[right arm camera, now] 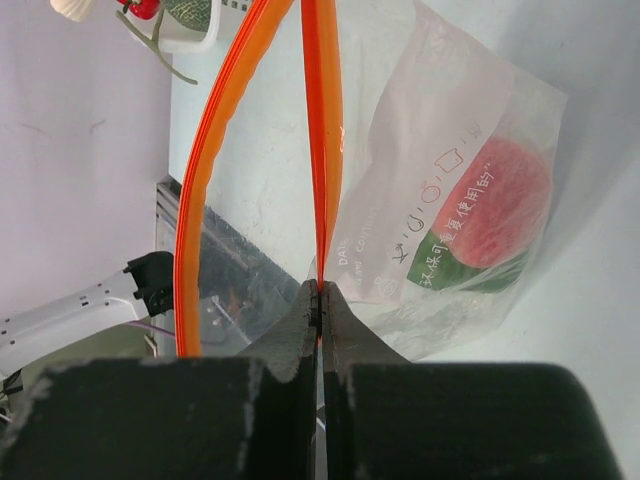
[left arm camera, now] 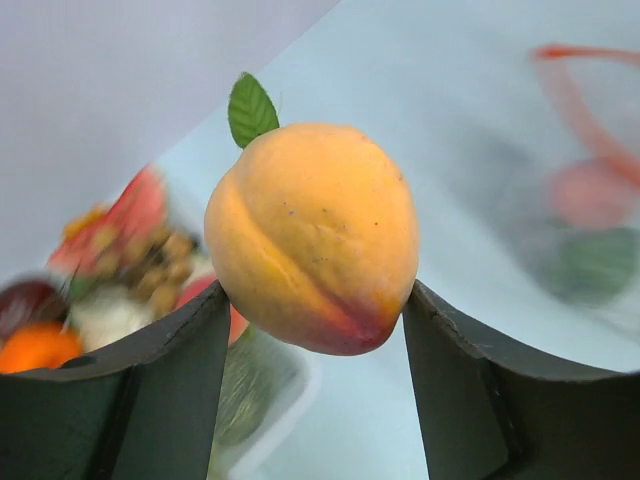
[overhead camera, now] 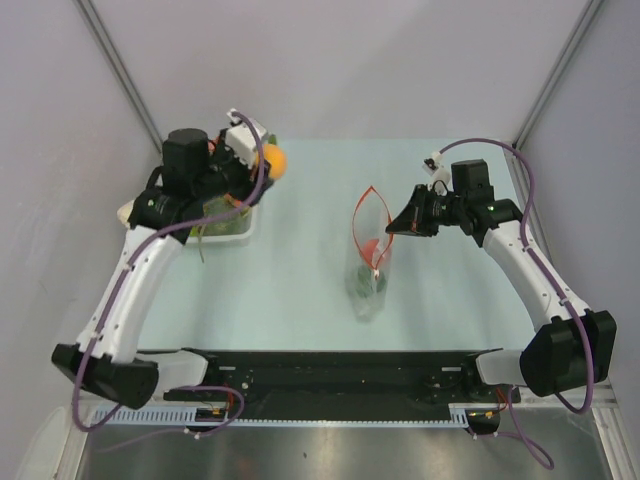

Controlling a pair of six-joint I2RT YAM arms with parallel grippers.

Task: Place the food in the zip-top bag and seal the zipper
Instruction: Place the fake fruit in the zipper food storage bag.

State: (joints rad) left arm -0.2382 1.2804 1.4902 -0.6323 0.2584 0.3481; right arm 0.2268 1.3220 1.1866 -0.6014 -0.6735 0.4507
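Two pincers: the left pincer [overhead camera: 264,166] is at the far corner of the tray [overhead camera: 240,230]; the right pincer [overhead camera: 389,229] is well apart from it, at the mouth of the zip-top bag [overhead camera: 368,292].
Left pincer state: clamped on an orange-yellow peach [left arm camera: 310,230], one dark finger against each flank.
Right pincer state: fingers together, pinching one side of the red-orange zipper [right arm camera: 322,150].
Bag: hangs from the right pincer, with its mouth gaping as a loop.
Food inside the bag: a red piece [right arm camera: 505,205] and a green piece [overhead camera: 369,284] lie beyond the right pincer's tips, toward the closed end.
Tray: below and behind the left pincer, with mixed food [left arm camera: 110,270] in it, blurred in the wrist view.
Top view alone: both arms together, and the peach [overhead camera: 277,161] only as a small orange blob.
Left wrist alone: finger contact on the peach, its green leaf and a reddish blush at its base.
Right wrist alone: the strip caught between the fingertips, the free strip bowing away to the left, and print on the bag's whitish label.
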